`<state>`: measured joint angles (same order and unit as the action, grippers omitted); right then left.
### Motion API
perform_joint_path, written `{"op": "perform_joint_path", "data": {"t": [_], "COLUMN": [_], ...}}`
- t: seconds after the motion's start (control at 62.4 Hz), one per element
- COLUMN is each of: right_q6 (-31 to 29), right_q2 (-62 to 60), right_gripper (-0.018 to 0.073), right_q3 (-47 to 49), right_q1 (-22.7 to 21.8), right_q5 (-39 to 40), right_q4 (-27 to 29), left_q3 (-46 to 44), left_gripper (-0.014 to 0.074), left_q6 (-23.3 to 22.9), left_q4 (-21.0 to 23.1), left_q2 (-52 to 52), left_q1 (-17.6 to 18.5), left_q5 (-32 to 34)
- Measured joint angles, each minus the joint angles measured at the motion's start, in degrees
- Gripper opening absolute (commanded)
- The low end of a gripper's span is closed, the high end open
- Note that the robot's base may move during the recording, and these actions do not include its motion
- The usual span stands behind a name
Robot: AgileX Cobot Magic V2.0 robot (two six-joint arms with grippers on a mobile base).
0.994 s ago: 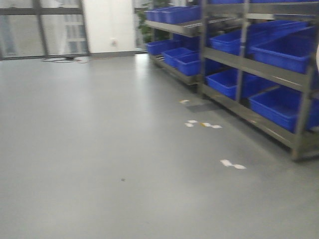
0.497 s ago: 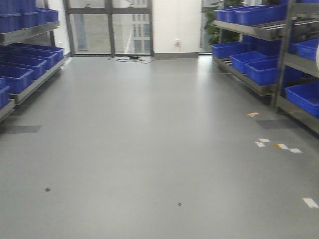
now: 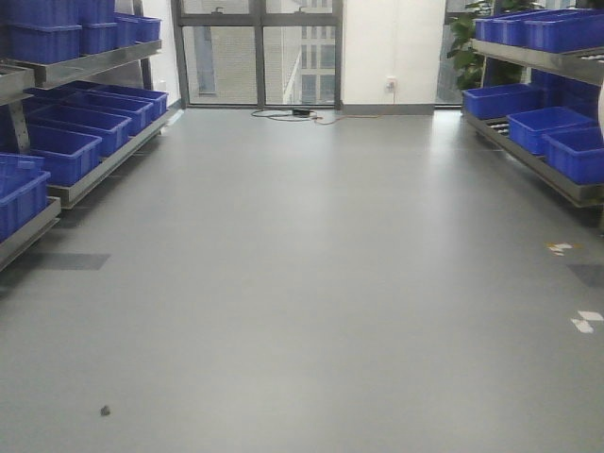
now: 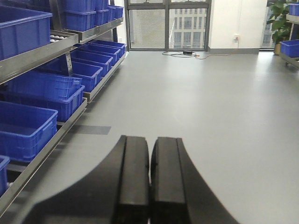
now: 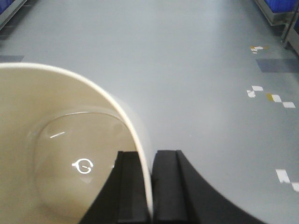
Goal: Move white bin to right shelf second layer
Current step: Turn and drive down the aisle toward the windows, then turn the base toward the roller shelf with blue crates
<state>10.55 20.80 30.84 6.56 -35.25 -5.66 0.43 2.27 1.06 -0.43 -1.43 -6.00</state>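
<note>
The white bin fills the left of the right wrist view, its cream inside facing me. My right gripper is shut on its rim, one finger inside the wall and one outside, holding it above the grey floor. My left gripper is shut and empty, pointing down the aisle. The right shelf stands at the right edge of the front view with blue crates on its levels. Its roller tracks are not visible from here. No gripper shows in the front view.
A left rack with blue crates lines the aisle's left side. Grey floor runs between the racks to windows and a cable at the far wall. White tape marks lie on the floor at right.
The front view has swung left: the right rack slid from filling the right side to the right edge, and the left rack has come into view.
</note>
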Motion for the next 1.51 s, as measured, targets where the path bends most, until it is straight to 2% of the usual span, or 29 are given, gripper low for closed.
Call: {"op": "perform_joint_path", "data": {"t": [1.507], "right_q6": [0.0], "right_q2": [0.0], "right_gripper": [0.0055], "right_q3": [0.0], "right_q1": [0.0], "right_q5": [-0.09], "right_q4": [0.0], "left_q3": [0.0], "left_gripper": [0.0085], "left_q6": [0.0], "left_q4": [0.0], "left_q2": [0.0], "left_q1": [0.0], "left_q5": [0.0]}}
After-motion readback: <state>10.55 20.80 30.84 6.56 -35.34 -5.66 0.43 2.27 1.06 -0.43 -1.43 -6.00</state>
